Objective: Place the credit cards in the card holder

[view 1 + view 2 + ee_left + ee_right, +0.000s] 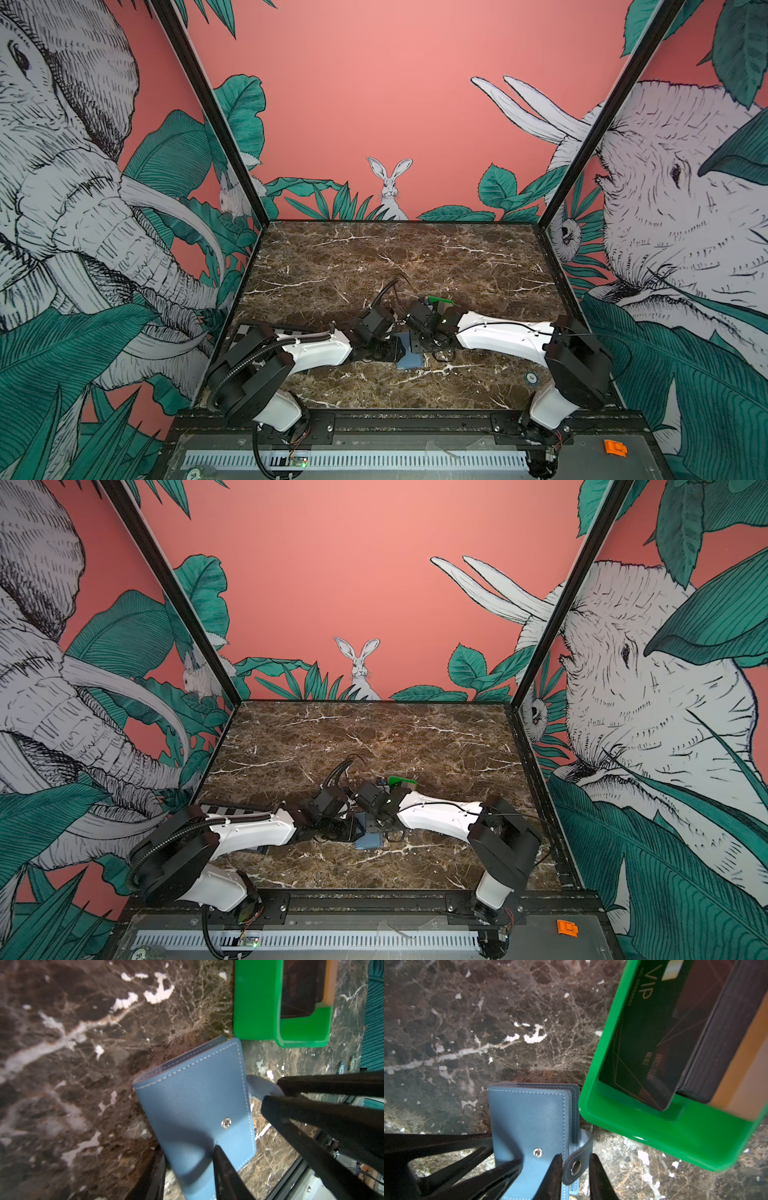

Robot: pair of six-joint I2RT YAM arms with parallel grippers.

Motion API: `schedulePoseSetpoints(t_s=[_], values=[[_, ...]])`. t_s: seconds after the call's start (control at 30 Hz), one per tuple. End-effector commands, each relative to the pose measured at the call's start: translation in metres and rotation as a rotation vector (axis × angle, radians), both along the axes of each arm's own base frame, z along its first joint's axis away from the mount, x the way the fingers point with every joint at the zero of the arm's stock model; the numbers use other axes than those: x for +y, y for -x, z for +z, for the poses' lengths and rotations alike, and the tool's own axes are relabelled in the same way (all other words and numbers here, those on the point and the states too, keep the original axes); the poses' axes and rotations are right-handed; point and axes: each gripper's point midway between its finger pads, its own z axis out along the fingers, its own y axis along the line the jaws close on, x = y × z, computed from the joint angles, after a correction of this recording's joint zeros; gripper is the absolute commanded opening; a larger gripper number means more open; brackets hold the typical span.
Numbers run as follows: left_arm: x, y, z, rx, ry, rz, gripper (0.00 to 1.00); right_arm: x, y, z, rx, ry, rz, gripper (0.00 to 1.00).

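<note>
Right wrist view is showing the green tray [654, 1138] holding the credit cards [708, 1039]. A black card [643, 1043] lettered "VIP" is leaning against the tray's inner wall. A thick dark stack is standing on edge behind it, and a tan card [741, 1076] is closing the stack. The card holder [529, 1118] is lying folded on the counter [467, 1032] just beside the tray's corner; whether the two are touching I cannot tell. Its snap tab [576, 1165] is hanging unfastened off the cover edge, and the stud [537, 1152] is sitting bare on the cover.

The right gripper [576, 1157] is standing with its jaws a little apart and the tab lying between them; whether they are pressing it I cannot tell. The left gripper [187, 1150] is pinching the holder at its spine side, one jaw pressing on the cover and the other sitting against the folded edge.

In both top views the holder [409, 363] is sitting just toward 6 o'clock of the counter's middle, with the arms meeting over it from 8 and 4 o'clock. The tray is standing at 1 o'clock of the holder. A checkerboard plate [232, 810] is lying at the 9 o'clock edge under the left arm. A round disc [531, 377] is lying at 4 o'clock of the holder, well apart. Toward 12 o'clock the marble is stretching bare to the back wall. At 6 o'clock the counter is ending at a black rail [415, 419].
</note>
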Motion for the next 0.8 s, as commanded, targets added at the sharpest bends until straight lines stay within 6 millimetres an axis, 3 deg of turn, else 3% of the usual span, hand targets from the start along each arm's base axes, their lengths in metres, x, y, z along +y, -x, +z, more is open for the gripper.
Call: schedulePoseSetpoints(t_s=[0.0, 0.27, 0.53, 0.77], values=[[0.016, 0.016, -0.022, 0.071, -0.086, 0.002, 0.39, 0.003, -0.003, 0.007, -0.021, 0.007, 0.005, 0.20], [0.013, 0.015, -0.020, 0.068, -0.078, -0.001, 0.40, 0.000, -0.004, 0.014, -0.042, -0.003, -0.003, 0.14], [0.012, 0.014, -0.018, 0.065, -0.077, -0.001, 0.39, 0.001, -0.003, 0.018, -0.046, -0.020, -0.004, 0.20], [0.012, 0.015, -0.018, 0.067, -0.074, -0.001, 0.39, 0.000, -0.003, 0.015, -0.041, -0.011, -0.002, 0.17]])
